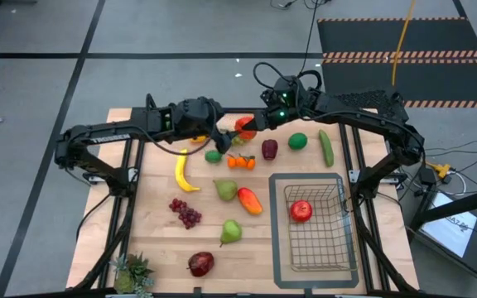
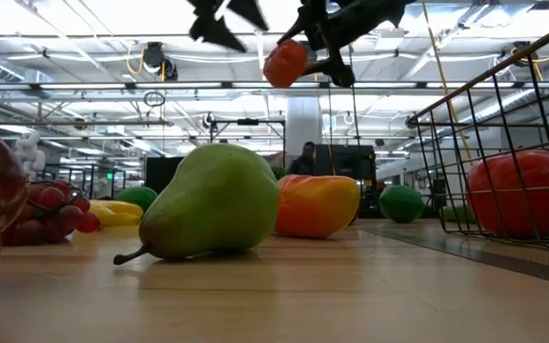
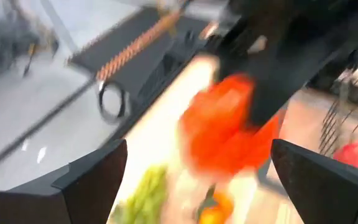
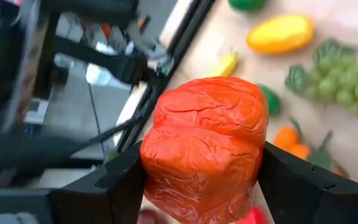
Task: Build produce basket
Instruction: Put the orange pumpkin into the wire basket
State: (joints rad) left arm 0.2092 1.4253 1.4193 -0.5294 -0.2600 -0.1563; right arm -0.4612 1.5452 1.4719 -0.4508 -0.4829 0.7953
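Produce lies scattered over the wooden bench (image 1: 151, 240), and one piece, a wrinkled orange-red fruit (image 4: 205, 148), is lifted clear of it at the far edge, clamped between the two dark fingers of the right hand (image 1: 249, 125), which grip it on opposite sides. The left hand (image 1: 222, 137) hangs just to the left of that fruit with its fingers spread wide and nothing between them; from its wrist the orange-red fruit (image 3: 229, 130) shows ahead, in the other arm's hold. The held piece is glossy, creased and lumpy, more orange than red. Below it on the bench lie a small green lime (image 1: 213, 156) and a cluster of little oranges (image 1: 241, 161), then to the right a dark red apple (image 1: 269, 149), a round green fruit (image 1: 297, 141) and a cucumber (image 1: 327, 147). Nearer lie a yellow banana (image 1: 183, 175), purple grapes (image 1: 185, 213), two green pears (image 1: 225, 189) (image 1: 231, 232), an orange-yellow mango (image 1: 249, 199) and another dark red apple (image 1: 200, 263). The wire basket (image 1: 334, 248) stands at the near right on a grey tray (image 1: 277, 248), well apart from both hands, with one red apple (image 1: 301, 210) inside. A spiky pineapple stands at the near left corner.
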